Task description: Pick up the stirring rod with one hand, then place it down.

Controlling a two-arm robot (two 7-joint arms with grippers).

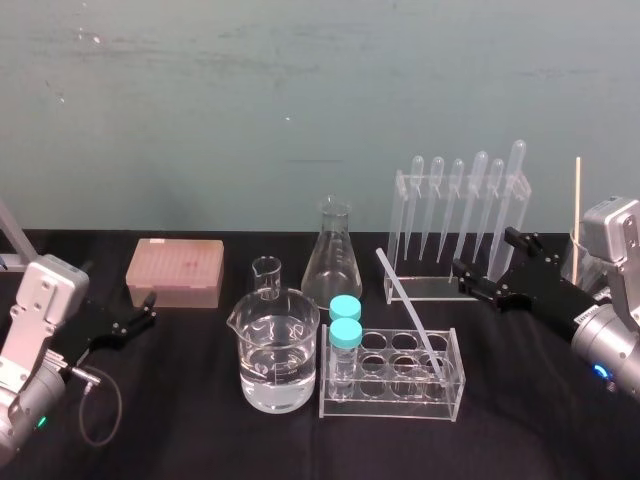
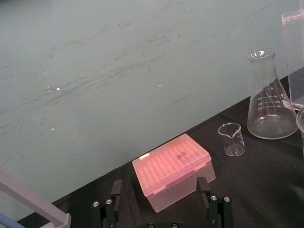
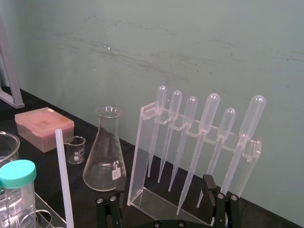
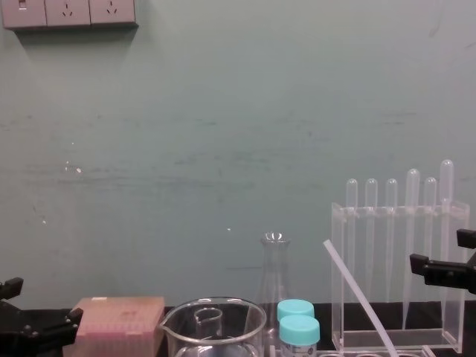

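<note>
Thin translucent-white stirring rod (image 1: 410, 315) leans in clear plastic tube rack (image 1: 390, 402), top tilted left. Black right gripper (image 1: 483, 262), wide open and empty, is nearest, just right; left gripper (image 1: 145, 312) parked far left.

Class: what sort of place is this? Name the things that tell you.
Probably a laboratory bench: a rack of plastic pipettes, a conical flask and a beaker holding clear liquid.
</note>
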